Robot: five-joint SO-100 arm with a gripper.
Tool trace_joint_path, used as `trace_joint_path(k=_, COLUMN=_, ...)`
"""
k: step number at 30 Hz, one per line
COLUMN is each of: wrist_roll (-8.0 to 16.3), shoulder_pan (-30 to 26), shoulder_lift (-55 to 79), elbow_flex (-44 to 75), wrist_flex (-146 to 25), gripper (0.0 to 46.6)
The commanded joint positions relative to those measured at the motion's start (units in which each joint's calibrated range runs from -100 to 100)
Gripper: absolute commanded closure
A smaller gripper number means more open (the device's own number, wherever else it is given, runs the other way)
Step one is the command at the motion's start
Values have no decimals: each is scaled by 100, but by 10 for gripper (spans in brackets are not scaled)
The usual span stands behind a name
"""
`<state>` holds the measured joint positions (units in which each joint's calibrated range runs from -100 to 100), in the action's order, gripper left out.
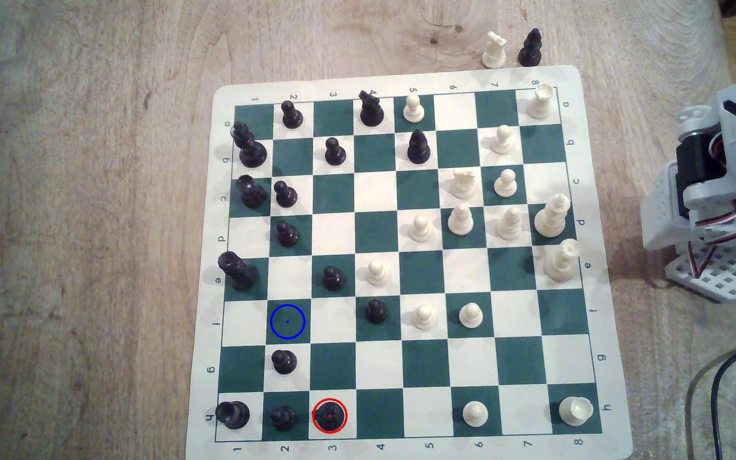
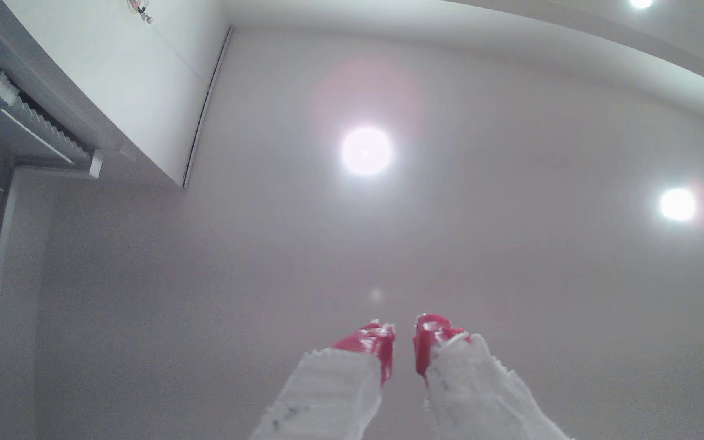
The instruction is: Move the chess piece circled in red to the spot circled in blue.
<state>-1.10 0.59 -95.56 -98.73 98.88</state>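
In the exterior view the chess piece (image 1: 330,415), glossy black and ringed in red, stands upright on a cream square in the board's nearest row, third file, just beside a black pawn (image 1: 283,417) on the exterior view's left. The spot (image 1: 287,321), a dark green square with a blue ring and dot, lies two rows further up and one file toward the exterior view's left, with another black pawn (image 1: 284,362) on the square directly below it. The arm (image 1: 720,177) sits folded off the chessboard (image 1: 596,283), at the exterior view's right edge, well apart from both. In the wrist view the gripper (image 2: 404,338) points up at a ceiling with round lamps (image 2: 366,151); its red-tipped fingers (image 2: 378,342) stand slightly parted with nothing between them. The task looks unstarted: the next move calls for swinging across the board, opening wider, and descending onto the circled piece without knocking the neighbouring pawn.
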Motion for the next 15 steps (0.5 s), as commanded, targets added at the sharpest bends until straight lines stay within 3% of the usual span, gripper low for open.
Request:
trace_joint_path(k=1, wrist_roll=15, shoulder_pan=31, shoulder_lift=-28, elbow_flex=-127, wrist_flex=38, gripper=289)
trace_joint_path(k=7, wrist_roll=15, shoulder_pan=23, shoulder_lift=-28, elbow_flex=-117, wrist_flex=-1060, gripper=289)
trace_joint_path(k=15, wrist_roll=39, shoulder_pan=70, shoulder_lift=-28, elbow_flex=363, wrist_flex=-4680, gripper=289)
